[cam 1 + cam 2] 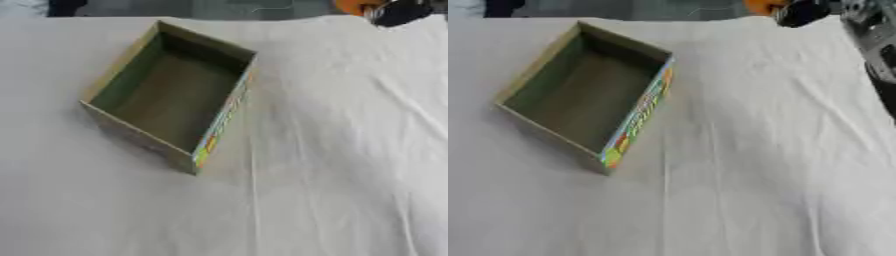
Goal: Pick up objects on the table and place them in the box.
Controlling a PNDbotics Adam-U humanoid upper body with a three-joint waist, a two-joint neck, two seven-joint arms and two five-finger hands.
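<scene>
An open cardboard box [229, 49] with a dull green inside and a colourful printed side [638, 116] lies askew on the white cloth, left of centre. Nothing shows inside it. At the far right edge of the table my right hand [802, 12] is a black shape, cut off by the top of the view. It sits right beside an orange object [760, 6], touching or overlapping it. Whether it holds the object is hidden. My right forearm [875, 40] comes down the right edge. The left hand shows in neither view.
A creased white cloth [332, 165] covers the table in front of and to the right of the box. Dark shapes [66, 6] stand beyond the far edge at top left.
</scene>
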